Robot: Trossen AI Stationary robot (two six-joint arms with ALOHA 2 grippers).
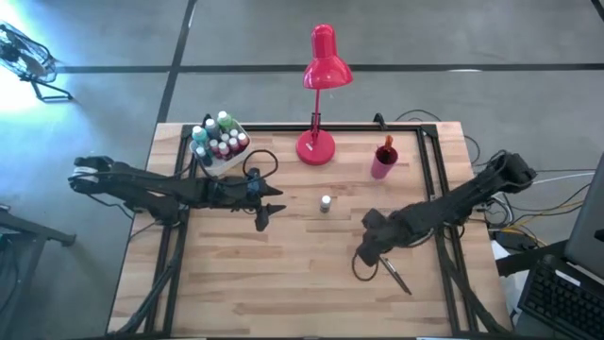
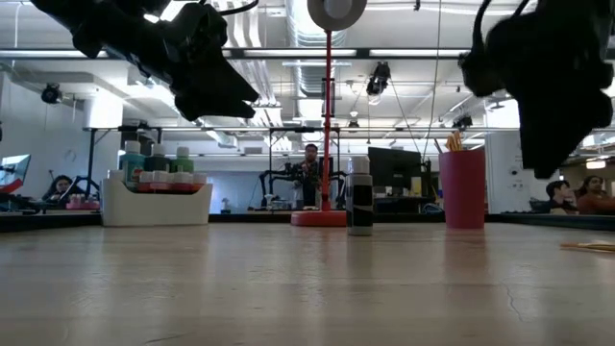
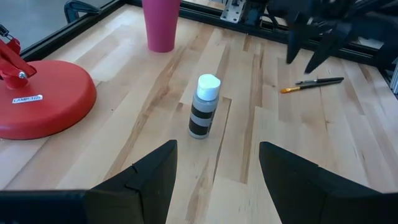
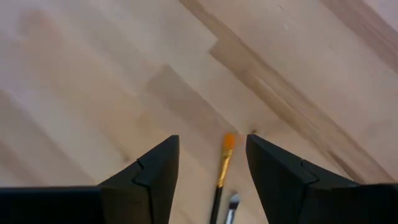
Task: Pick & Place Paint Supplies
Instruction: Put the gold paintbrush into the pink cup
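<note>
A small dark paint bottle with a white cap (image 3: 204, 107) stands upright on the wooden table near its middle (image 1: 326, 202). My left gripper (image 3: 217, 180) is open and hovers just left of the bottle (image 1: 262, 215), above the table and touching nothing. Two thin paintbrushes (image 1: 394, 276) lie flat on the table at the near right. One has an orange tip (image 4: 224, 163). My right gripper (image 4: 211, 180) points steeply down over the brushes with its fingers open on either side of the orange-tipped brush, still above it (image 3: 311, 56).
A white tray of paint bottles (image 1: 219, 142) stands at the far left. A red desk lamp (image 1: 315, 146) stands at the far middle, and beside it a pink cup holding brushes (image 1: 383, 161). Black frame rails (image 1: 436, 179) run along the table's sides. People sit in the room behind.
</note>
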